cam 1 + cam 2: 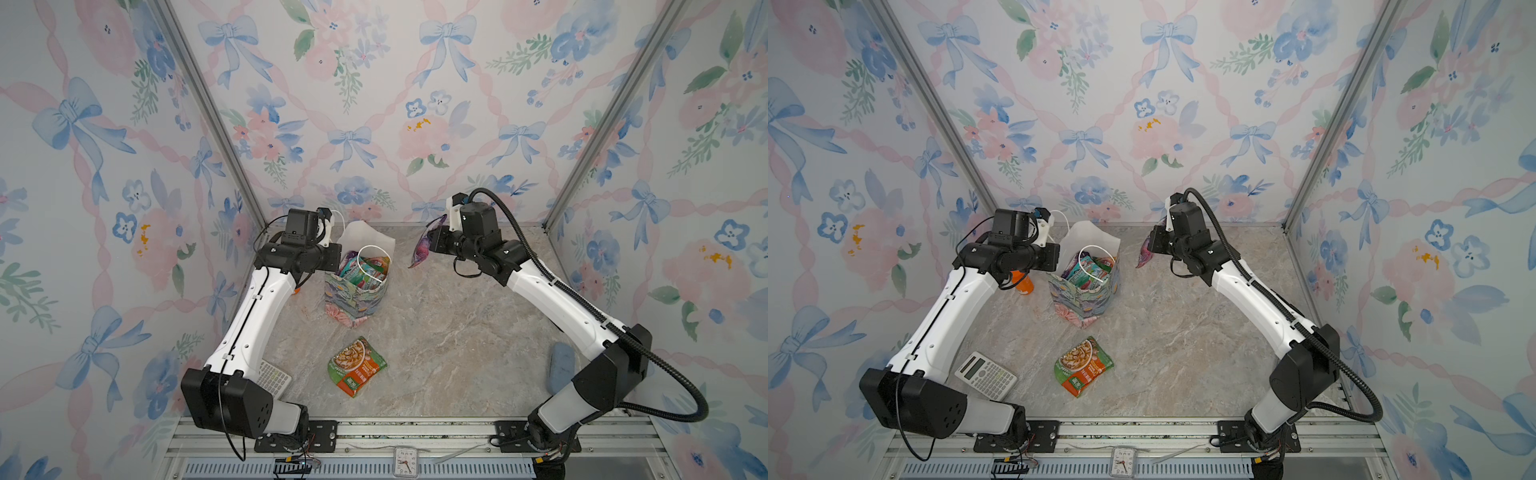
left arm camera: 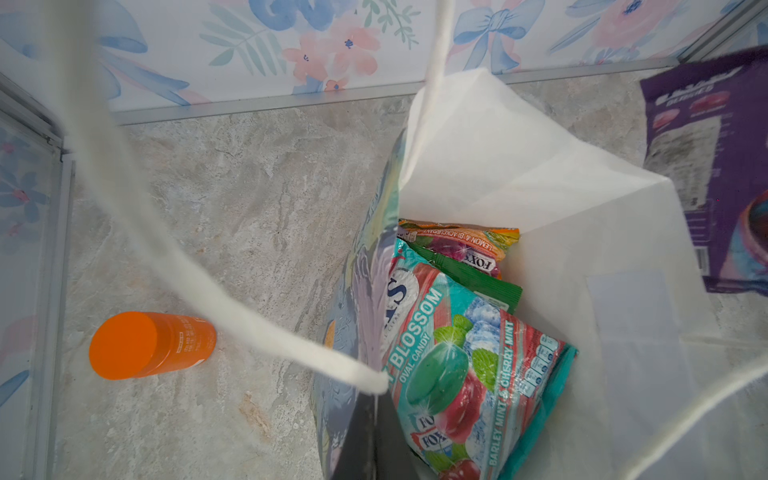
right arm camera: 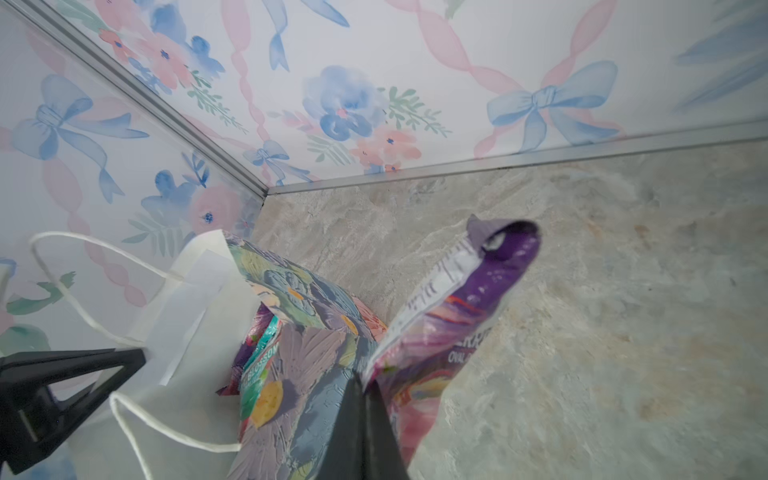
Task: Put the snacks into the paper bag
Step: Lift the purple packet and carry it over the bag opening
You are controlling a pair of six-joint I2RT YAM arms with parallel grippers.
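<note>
The right tool (image 3: 361, 399) pinches a purple candy packet (image 3: 478, 316) by its edge, aloft just beside the paper bag (image 1: 353, 303), whose rim the left tool (image 2: 370, 415) clamps. Light, limp and glossy, the packet probably suits an edge grip. A noodle packet (image 1: 356, 365) lies on the table (image 1: 457, 332).

The tabletop (image 1: 457, 332) is a grey, marbled slab. Toward the back stands the floral paper bag (image 1: 353, 301), upright, with an orange bottle (image 1: 1022, 282) just to its left. Nearer the front a green-orange noodle packet (image 1: 356, 365) lies flat. A calculator (image 1: 986, 376) lies at front left, and a blue oblong thing (image 1: 561, 365) at the right, partly hidden.
</note>
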